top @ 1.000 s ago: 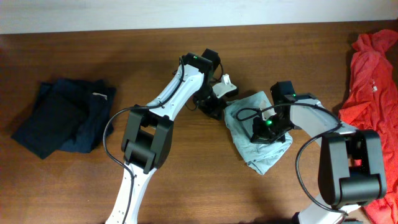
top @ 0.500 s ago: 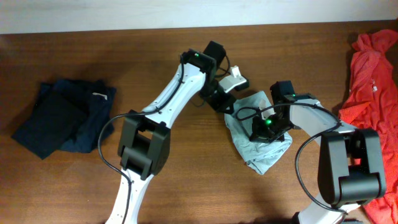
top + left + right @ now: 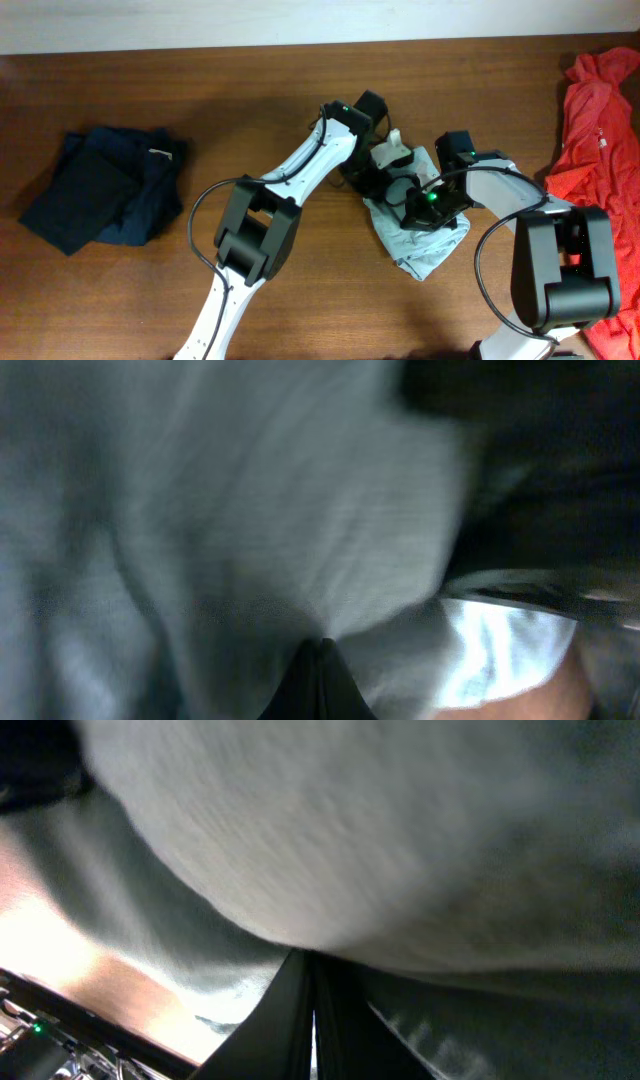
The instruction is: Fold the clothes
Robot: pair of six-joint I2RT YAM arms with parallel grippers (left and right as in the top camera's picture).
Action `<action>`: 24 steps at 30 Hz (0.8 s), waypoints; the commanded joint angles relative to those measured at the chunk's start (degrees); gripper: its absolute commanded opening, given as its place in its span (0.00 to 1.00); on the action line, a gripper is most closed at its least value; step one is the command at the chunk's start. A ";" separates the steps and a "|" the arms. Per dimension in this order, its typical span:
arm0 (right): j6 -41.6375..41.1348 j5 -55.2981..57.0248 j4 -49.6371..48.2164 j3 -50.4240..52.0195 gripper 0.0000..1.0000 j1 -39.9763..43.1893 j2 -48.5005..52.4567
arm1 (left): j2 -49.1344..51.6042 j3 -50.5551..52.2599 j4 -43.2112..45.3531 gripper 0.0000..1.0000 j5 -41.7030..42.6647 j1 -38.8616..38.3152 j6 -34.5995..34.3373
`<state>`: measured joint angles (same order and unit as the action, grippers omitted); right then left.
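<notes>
1. Left gripper (image 3: 320, 660): fingers pressed together, tips over the T-shirt (image 3: 425, 250).
2. Right gripper (image 3: 312, 982): fingers pressed together, tips against the same cloth. I cannot tell whether they hold it.
3. The T-shirt lies bunched right of centre on the tabletop (image 3: 300, 70), under both grippers.
4. Navy garment (image 3: 95, 190) at far left, red garment (image 3: 600, 120) at the right edge.

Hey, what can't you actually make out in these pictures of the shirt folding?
T-shirt: overhead, neck and sleeves hidden under the left gripper and right gripper.
Grip on the cloth: both wrist views, blurred fabric fills the frame; only closed fingers poke in.
Red-orange garment: overhead, cut off by the right edge.
</notes>
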<state>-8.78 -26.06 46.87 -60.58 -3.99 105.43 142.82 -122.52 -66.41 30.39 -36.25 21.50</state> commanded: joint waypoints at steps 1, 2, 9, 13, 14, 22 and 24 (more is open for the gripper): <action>0.79 -0.87 0.92 0.26 0.04 -0.11 0.70 | 2.12 -0.13 -0.20 0.00 -4.22 0.90 -3.32; 0.15 0.20 1.49 0.26 0.04 -0.11 0.70 | 2.21 -0.13 0.00 0.00 -5.42 0.98 -4.13; -5.73 10.36 8.98 0.26 0.04 -0.11 0.68 | 2.34 -0.13 1.09 0.00 -11.80 3.15 -8.83; -9.18 15.21 12.92 0.26 0.04 -0.11 0.28 | 2.34 -0.13 0.66 0.00 -11.78 5.03 -9.09; -9.88 16.46 13.35 0.26 0.04 -0.11 0.00 | 2.34 -0.13 0.66 0.00 -11.78 5.29 -9.07; -11.69 17.62 17.18 -0.44 0.04 0.66 -6.32 | 2.34 -0.20 0.59 0.00 -11.78 5.66 -9.55; -11.34 16.68 17.66 -0.57 0.04 1.22 -9.60 | 2.16 -1.01 -0.37 0.01 -11.76 5.79 -10.14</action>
<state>-19.27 -11.33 64.05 -60.88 -3.84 101.49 144.00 -122.58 -66.06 23.97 -31.40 12.53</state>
